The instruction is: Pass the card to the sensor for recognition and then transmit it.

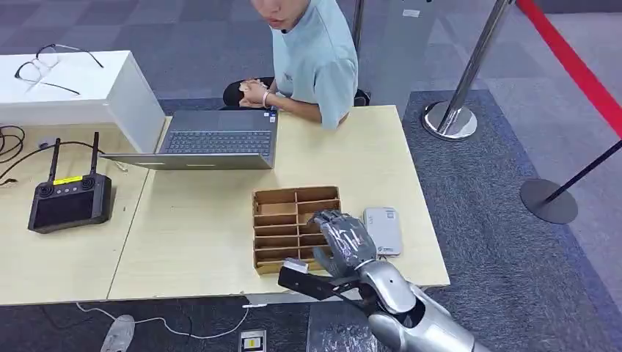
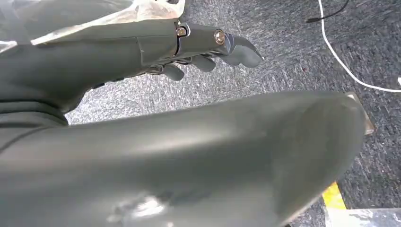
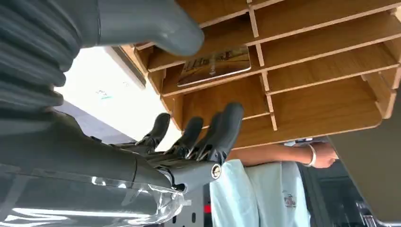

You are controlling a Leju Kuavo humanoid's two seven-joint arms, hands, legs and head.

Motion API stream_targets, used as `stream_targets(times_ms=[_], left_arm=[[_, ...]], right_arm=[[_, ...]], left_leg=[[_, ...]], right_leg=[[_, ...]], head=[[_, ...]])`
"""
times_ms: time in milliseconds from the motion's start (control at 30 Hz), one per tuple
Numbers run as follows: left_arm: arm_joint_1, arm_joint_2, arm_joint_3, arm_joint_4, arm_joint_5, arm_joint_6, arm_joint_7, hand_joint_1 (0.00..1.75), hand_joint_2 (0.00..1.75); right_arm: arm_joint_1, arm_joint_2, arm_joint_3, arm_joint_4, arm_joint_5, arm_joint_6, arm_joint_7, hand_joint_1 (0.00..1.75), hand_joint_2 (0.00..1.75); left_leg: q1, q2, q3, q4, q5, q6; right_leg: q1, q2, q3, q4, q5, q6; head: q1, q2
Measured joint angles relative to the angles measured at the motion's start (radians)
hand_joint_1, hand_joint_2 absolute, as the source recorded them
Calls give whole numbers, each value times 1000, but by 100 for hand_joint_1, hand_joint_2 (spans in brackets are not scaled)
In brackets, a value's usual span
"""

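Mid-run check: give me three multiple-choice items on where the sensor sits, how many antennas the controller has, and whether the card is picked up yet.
1. The sensor lies: A left of the tray; B right of the tray; C on the laptop.
2. The controller has: A one antenna; B two; C four.
3. The card is: A lying in the tray; B lifted clear; C on the sensor.
B, it lies by the tray's right side; B, two stand up; A, it lies flat in a compartment, with the right robot hand empty.

One card (image 3: 215, 65), one tray (image 1: 279, 198), one laptop (image 1: 213, 139), two stanchions (image 1: 455, 110).
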Motion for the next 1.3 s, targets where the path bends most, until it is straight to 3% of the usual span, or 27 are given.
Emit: stream_targets(times_ms=[267, 600, 1300], left_arm=[[0, 0, 0, 0, 0, 0, 0, 0, 0], [0, 0, 0, 0, 2, 0, 1, 0, 0], [0, 0, 0, 0, 2, 0, 3, 0, 0]], right_arm=[[0, 8, 0, 28, 0, -7, -5, 99, 175], [1, 15, 0, 44, -3, -20, -8, 86, 175], [1, 21, 0, 45, -4, -34, -13, 77, 175]], left_leg=[[0, 0, 0, 0, 0, 0], [0, 0, 0, 0, 0, 0], [0, 0, 0, 0, 0, 0]], right_leg=[[0, 0, 0, 0, 0, 0], [0, 0, 0, 0, 0, 0], [0, 0, 0, 0, 0, 0]], head=[[0, 0], [0, 0], [0, 0]])
